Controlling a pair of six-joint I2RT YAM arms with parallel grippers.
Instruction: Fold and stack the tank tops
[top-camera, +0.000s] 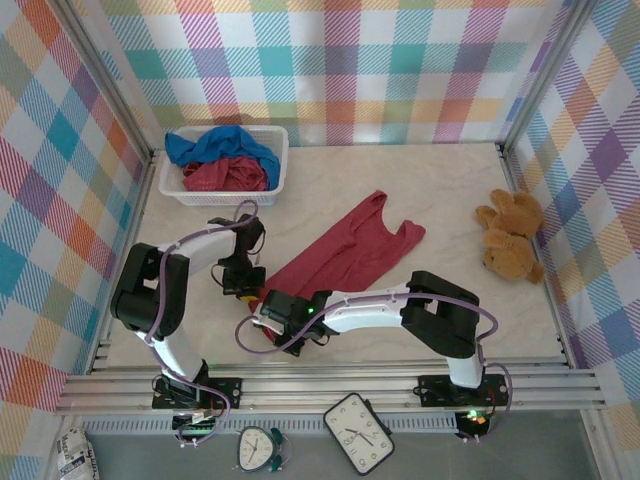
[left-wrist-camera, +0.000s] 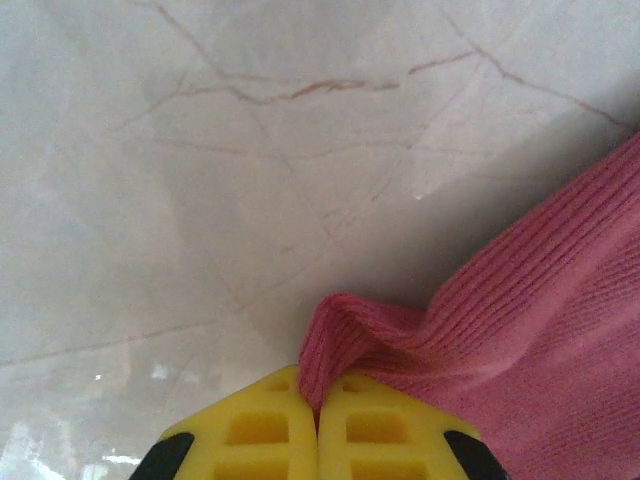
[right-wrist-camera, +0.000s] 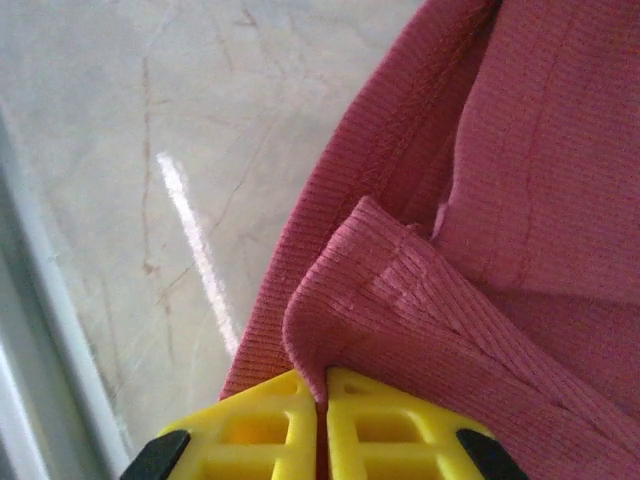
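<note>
L gripper (left-wrist-camera: 318, 405) and R gripper (right-wrist-camera: 325, 390) are each clamped on a hem corner of the dark red tank top (top-camera: 350, 245) lying mid-table, prob. to lift it for folding. Blue tank top (top-camera: 215, 145) + seemingly a 2nd red tank top (top-camera: 228, 177) sit in the white mesh basket (top-camera: 281, 160).

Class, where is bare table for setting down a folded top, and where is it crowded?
Free: between the red tank top and teddy bear; right of the basket. Crowded: near left, where left gripper and right gripper pinch it.
</note>
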